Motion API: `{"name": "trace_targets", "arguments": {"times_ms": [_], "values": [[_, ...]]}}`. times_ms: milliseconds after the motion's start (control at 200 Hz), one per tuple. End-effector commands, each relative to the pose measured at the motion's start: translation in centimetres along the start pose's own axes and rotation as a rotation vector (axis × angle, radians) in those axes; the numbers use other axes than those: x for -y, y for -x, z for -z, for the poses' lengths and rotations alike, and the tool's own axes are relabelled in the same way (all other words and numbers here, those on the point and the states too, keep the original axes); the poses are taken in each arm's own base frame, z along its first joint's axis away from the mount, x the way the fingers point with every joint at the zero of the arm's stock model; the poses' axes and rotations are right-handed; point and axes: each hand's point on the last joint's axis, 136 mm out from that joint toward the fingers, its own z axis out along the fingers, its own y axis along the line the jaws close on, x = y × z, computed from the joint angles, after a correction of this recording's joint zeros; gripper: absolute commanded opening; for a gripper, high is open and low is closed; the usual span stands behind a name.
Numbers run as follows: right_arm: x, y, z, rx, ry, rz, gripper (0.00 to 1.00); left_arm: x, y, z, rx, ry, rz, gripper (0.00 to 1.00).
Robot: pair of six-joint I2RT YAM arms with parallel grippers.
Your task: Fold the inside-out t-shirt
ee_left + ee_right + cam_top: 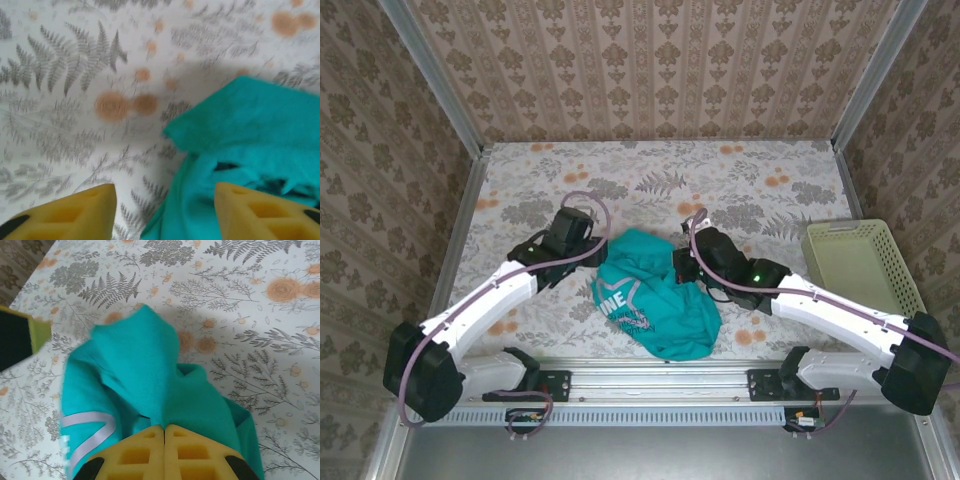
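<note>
**A:** where's the shirt (655, 300) rn?
**B:** bunched up, lower centre of top view. L gripper (165, 186) spread at its edge, R gripper (164, 427) pinching a fold.
**A:** handling?
**B:** soft, light, floppy imo (it'll sag). Grab hem or shoulders.

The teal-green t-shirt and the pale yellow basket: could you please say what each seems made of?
The teal-green short-sleeved t-shirt looks like soft matte cloth: it crumples into limp folds. The pale yellow rectangular basket looks like rigid plastic: walls with rows of holes.
</note>
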Motion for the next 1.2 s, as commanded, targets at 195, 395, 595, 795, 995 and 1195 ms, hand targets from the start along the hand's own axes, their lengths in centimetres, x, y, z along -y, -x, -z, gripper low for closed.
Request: {"name": "trace_targets", "arguments": {"times_ms": [195, 395, 595, 795, 995, 1195], "values": [[-4.0, 4.4, 2.1, 0.216, 0.189, -0.125, 0.0, 9.9, -3.4, 4.8, 0.133, -0.316, -0.036, 0.82], [-4.8, 5.0, 2.7, 0.24, 0.219, -0.137, 0.0, 14.2, -4.8, 3.4, 0.165, -0.464, -0.076, 0.92], [-3.0, 5.5, 4.1, 0.288, 0.142, -0.143, 0.0, 12.2, -5.7, -0.6, 0.115, -0.353, -0.052, 0.65], [2.6, 6.1, 5.1, 0.311, -0.011, -0.195, 0.0, 8.0, -8.1, -1.4, 0.137, -0.243, -0.039, 0.32], [5.6, 4.4, 3.5, 0.273, -0.037, -0.253, 0.0, 6.7, -9.8, -1.0, 0.139, -0.263, -0.041, 0.15], [6.5, 1.3, 2.0, 0.166, -0.073, -0.221, 0.0, 10.3, -9.9, 0.4, 0.159, -0.428, -0.127, 0.15]]}}
